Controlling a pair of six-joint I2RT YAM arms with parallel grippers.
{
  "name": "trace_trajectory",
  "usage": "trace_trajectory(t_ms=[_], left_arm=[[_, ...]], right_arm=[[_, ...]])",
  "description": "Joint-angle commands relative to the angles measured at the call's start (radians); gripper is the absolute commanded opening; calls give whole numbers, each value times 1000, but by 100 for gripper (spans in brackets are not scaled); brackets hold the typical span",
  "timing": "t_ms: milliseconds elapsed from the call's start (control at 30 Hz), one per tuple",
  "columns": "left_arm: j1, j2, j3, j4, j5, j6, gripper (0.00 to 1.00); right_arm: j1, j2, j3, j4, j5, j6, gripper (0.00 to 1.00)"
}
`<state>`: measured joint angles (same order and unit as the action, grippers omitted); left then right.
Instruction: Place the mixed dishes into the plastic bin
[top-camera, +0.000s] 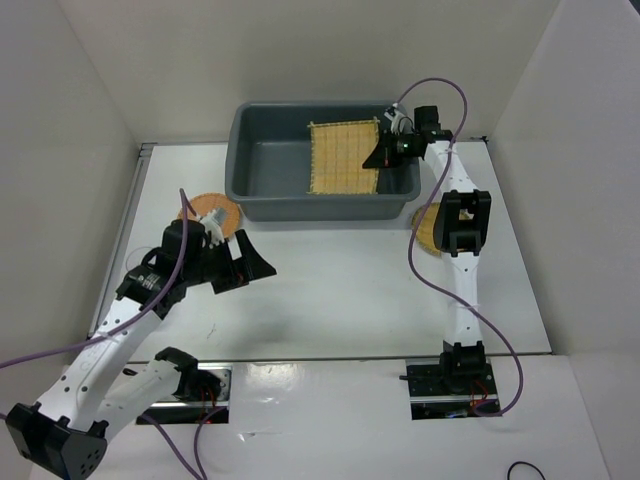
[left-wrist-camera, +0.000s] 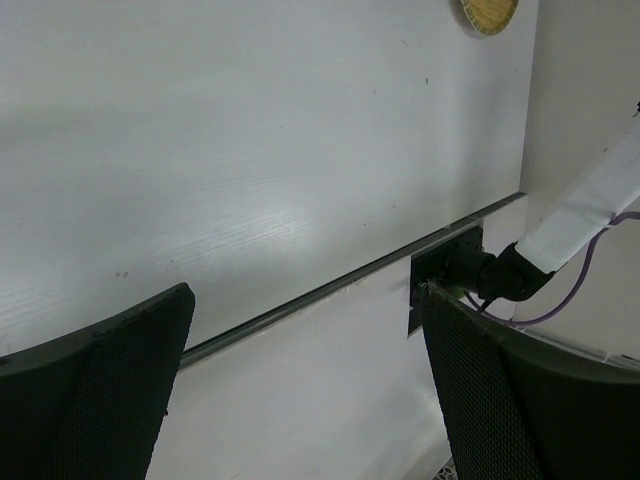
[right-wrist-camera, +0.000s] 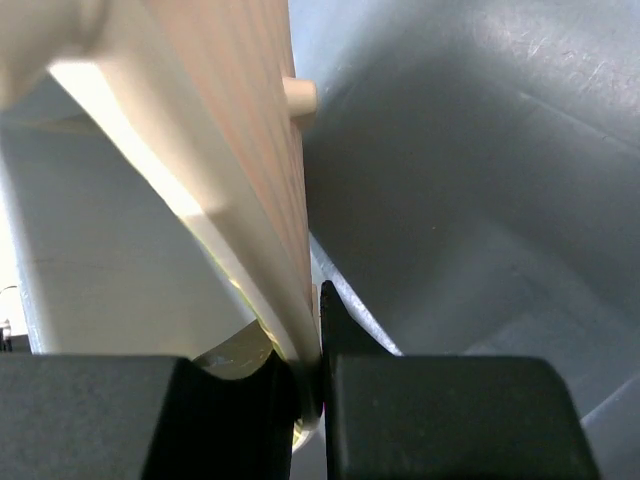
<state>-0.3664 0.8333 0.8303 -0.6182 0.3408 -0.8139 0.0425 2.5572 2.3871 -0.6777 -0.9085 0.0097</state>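
Observation:
The dark grey plastic bin (top-camera: 262, 200) stands at the back middle of the table. The square tan bamboo mat (top-camera: 340, 160) hangs inside it, tilted. My right gripper (top-camera: 384, 152) is shut on the mat's right edge. In the right wrist view the mat (right-wrist-camera: 262, 150) is pinched between the jaws of the right gripper (right-wrist-camera: 318, 335), with the bin's wall (right-wrist-camera: 480, 200) behind. The orange-brown plate (top-camera: 213, 211) lies left of the bin, behind my left arm. The round woven disc (top-camera: 427, 231) lies right of the bin, half hidden by the right arm. My left gripper (top-camera: 250, 268) is open and empty. The clear cup shows faintly at the left of the table, partly hidden by the left arm.
White walls close in the table on the left, back and right. In the left wrist view the open left gripper (left-wrist-camera: 300, 400) faces the table's front metal strip (left-wrist-camera: 330, 290), the right arm's base (left-wrist-camera: 470, 275) and the far disc (left-wrist-camera: 488, 12).

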Motion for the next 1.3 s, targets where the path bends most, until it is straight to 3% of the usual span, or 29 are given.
trace_trajectory(t_ms=[0,133,167,333,467,500,533,833,967,1100,1233,1267], left_arm=[[14,3,24,32,0,2,100],[14,12,24,32,0,-16,100],[14,12,24,43,0,-16,100],[23,12,15,43,9,-25,100],[44,21,15,61,18,-25,100],[44,21,15,61,18,-25,100],[44,21,6,61,18,-25,100],[63,21,6,80,27,-25,100],[63,59,15,57,-28,7,100],[63,104,33,38,-39,38,100],[72,104,24,96,-39,38,100],[72,104,24,106,-27,38,100]], right_arm=[[7,37,41,-26,112,-68,0],[7,78,95,-65,241,-59,17],[7,107,145,-80,256,-59,29],[-3,127,210,-83,341,-24,52],[-3,127,219,-83,388,-1,53],[-3,127,219,-83,401,9,66],[-3,127,219,-83,422,9,71],[-12,40,242,-83,454,59,90],[-50,-98,305,-71,361,73,96],[-136,-248,327,-74,361,82,98],[-235,-327,187,-210,314,-78,98],[-254,-327,152,-256,297,-209,98]])
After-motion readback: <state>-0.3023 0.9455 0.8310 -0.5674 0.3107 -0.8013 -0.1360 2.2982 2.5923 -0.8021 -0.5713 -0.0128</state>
